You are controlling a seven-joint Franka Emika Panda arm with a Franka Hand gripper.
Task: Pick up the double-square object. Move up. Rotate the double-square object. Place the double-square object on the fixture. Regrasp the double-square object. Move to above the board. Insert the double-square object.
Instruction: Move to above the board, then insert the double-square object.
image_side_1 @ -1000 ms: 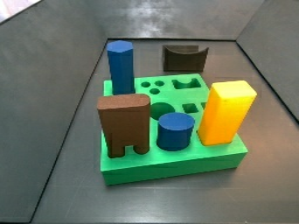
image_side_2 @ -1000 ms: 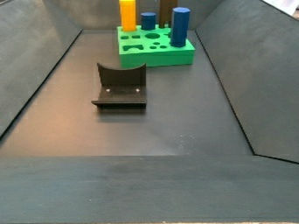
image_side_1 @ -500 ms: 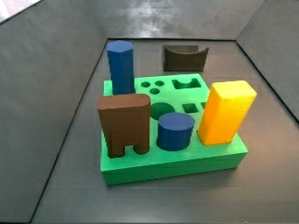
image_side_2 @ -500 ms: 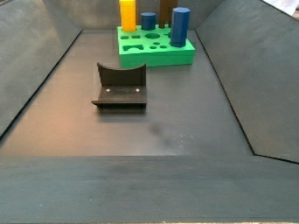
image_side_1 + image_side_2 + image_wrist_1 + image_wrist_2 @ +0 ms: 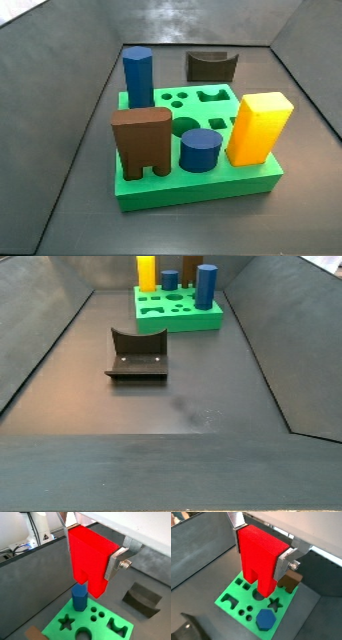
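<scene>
Tool: the tool (image 5: 262,553) hung high above the board (image 5: 234,598), its silver fingers (image 5: 288,560) clamped on the double-square object (image 5: 259,557); neither side view caught it.
Piece: the red block hung upright in both wrist views, clear of the board's cut-outs.
Change: the side views matched those of a second before; board, blue column (image 5: 138,76), yellow block (image 5: 258,127) and fixture (image 5: 138,353) had not shifted.
Meaning: judged to be the move-above-board step; insertion remained undone.
Next: alignment over the matching hole.
</scene>
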